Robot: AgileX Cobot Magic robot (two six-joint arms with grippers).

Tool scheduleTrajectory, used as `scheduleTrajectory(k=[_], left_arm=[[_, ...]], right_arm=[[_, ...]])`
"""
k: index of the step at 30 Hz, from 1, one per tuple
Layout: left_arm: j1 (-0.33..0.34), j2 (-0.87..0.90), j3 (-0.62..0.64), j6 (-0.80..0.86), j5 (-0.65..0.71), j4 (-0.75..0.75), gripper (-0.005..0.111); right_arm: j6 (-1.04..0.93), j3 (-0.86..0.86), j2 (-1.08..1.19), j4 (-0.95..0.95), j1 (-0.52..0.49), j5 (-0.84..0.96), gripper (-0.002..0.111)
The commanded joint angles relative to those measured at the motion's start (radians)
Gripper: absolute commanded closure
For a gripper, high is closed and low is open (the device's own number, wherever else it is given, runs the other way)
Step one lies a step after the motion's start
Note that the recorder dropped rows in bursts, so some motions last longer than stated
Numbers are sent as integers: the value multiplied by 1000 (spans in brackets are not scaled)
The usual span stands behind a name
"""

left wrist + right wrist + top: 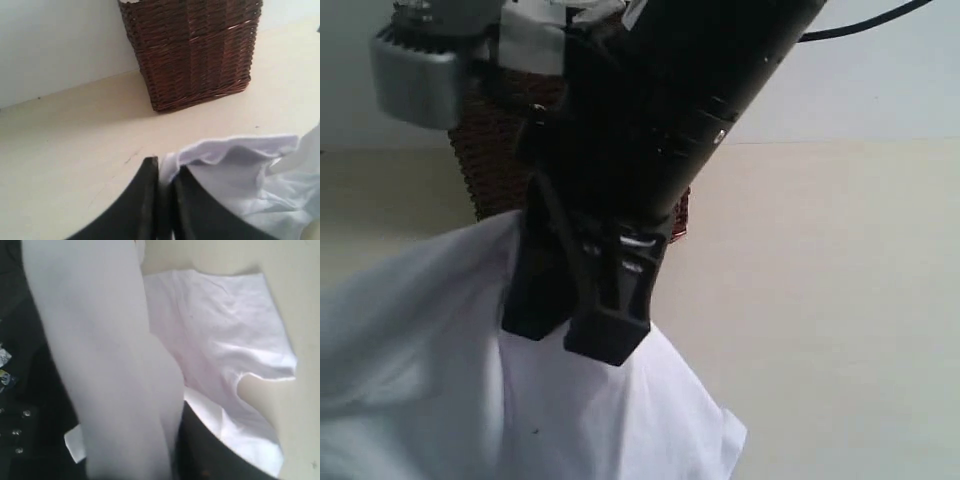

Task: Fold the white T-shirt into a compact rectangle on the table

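The white T-shirt (420,370) lies bunched on the pale table (820,300), rising to a peak under a black gripper (575,325) that fills the middle of the exterior view; this is my right arm. In the left wrist view my left gripper (166,167) has its jaws almost together, with a thin edge of the T-shirt (240,170) pinched between them. In the right wrist view a broad band of the T-shirt (110,365) hangs over my right gripper (160,435). Only one black finger (210,450) shows, so its gap is hidden. A sleeve (250,355) lies flat beyond.
A dark brown wicker basket (192,50) stands on the table (75,140) by the back wall, just beyond the shirt, and shows behind the arm (495,170). A grey housing (415,75) hangs at the upper left. Bare table stretches to the right.
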Motion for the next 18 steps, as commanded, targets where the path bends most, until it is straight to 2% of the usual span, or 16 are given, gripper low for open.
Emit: scheduleTrajectory(k=[1,3,5,9,14,16,18], left_arm=[[-18,4,5,4,-21,-6,67],[-18,4,5,4,-21,6,51],[-18,4,5,4,-40,14,47],[-18,9,5,-2,-69,3,48],[-18,64,74,38,-45,-164,48],[-30,95,133,64,-59,-218,48],[-56,137,199,80,-84,-246,48]], right_arm=[[94,1,-15,-153,1,-28,73],[136,1,-15,-192,1,-59,71],[172,1,-13,-226,1,-74,68],[277,1,-11,-288,1,-136,64],[588,1,-7,-523,1,-241,65],[586,1,4,-515,1,-210,65],[513,1,27,-388,1,-131,65]])
